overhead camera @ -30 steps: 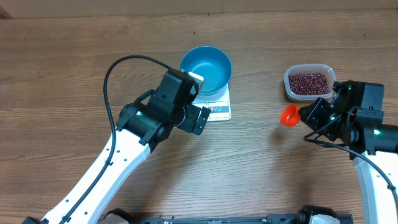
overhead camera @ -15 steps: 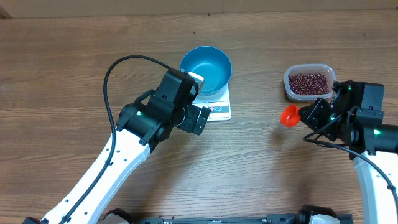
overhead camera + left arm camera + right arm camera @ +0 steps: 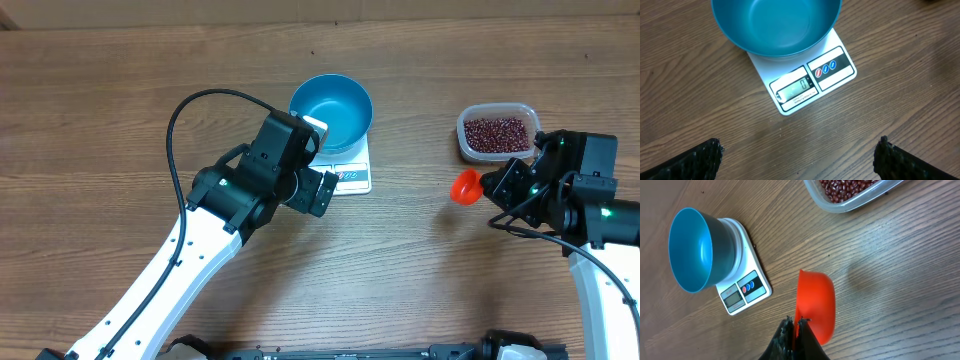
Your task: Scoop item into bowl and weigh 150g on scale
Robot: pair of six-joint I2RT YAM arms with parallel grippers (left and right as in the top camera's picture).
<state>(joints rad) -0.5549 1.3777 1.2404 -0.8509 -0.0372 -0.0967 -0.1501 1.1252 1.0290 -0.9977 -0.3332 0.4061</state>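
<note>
The blue bowl [image 3: 331, 110] stands empty on the white scale [image 3: 352, 177], whose display [image 3: 799, 86] reads zero. My left gripper [image 3: 800, 157] hovers open over bare wood just in front of the scale, with nothing between its fingers [image 3: 702, 157]. The item, small maroon beans [image 3: 496, 133], fills a clear plastic tub [image 3: 464, 146] at the right. My right gripper [image 3: 796, 321] is shut on the edge of an orange-red scoop [image 3: 815, 305], held well above the table between scale and tub. The scoop [image 3: 464, 185] looks empty.
Wooden table all round. The left arm [image 3: 190, 250] reaches in from the lower left and the right arm [image 3: 590, 215] from the lower right. A black cable [image 3: 185, 110] loops above the left arm.
</note>
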